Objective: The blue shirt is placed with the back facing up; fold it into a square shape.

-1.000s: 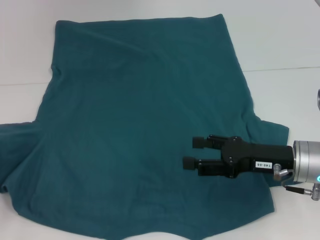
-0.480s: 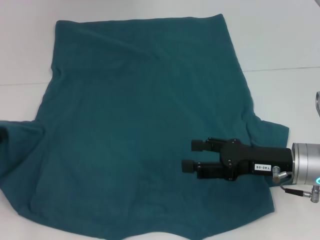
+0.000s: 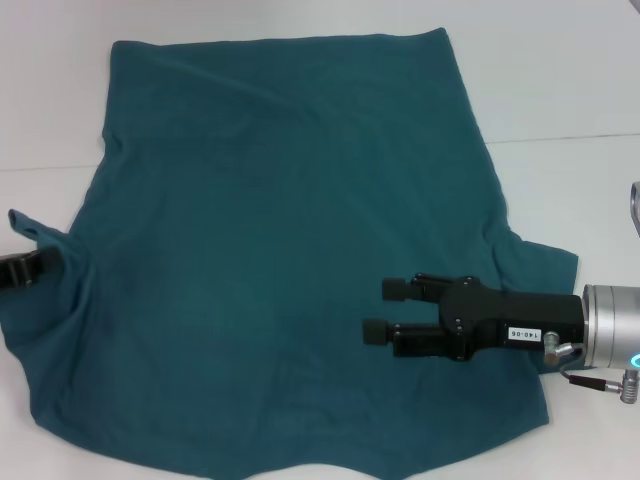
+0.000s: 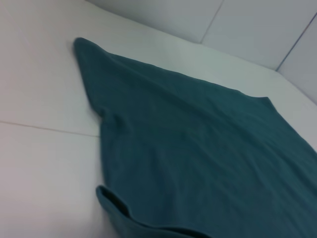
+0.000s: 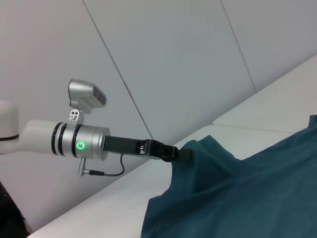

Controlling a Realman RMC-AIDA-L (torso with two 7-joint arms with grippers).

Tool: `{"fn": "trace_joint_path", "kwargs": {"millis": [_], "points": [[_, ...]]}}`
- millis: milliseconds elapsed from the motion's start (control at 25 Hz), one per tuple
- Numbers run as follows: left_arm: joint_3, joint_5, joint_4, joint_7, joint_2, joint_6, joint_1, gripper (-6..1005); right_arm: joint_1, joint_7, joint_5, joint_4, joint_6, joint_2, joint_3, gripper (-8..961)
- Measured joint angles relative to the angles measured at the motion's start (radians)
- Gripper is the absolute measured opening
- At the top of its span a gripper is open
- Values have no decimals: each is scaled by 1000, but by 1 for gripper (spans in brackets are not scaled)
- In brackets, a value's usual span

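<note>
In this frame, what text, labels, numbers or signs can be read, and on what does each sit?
"140-06", or close to it; the last digits are unclear: small white label on the black body of the right gripper, which hovers open over the blue shirt.
Green lit ring symbol, no words: on the silver wrist of the left arm, whose left gripper grips the shirt's sleeve.
The shirt itself: no print.

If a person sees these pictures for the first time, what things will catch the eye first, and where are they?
The big blue shirt spread flat over the white table dominates the head view. Next comes the black right gripper, fingers apart, over the shirt's right side near the sleeve. At the left edge, the left gripper is shut on the left sleeve, lifting it into a peak, as the right wrist view shows clearly.
</note>
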Motion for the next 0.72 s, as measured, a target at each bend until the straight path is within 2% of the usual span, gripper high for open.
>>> {"fn": "trace_joint_path", "kwargs": {"millis": [240,440,600,720], "points": [[26,-6,-5,-62,-1,25,-36,6,-3,-1,-2,0,0,0,0,860],[25,-57,-64,-81,-23,24,-58,7,-2,-1,-5,2,2,0,-1,854],[28,-142,-150,-29,-36,32,-60,8,-2,-1,-6,7,4,0,-1,850],[28,-193,-184,15,-45,69,-54,104,-3,-1,-6,9,4,0,-1,846]]}}
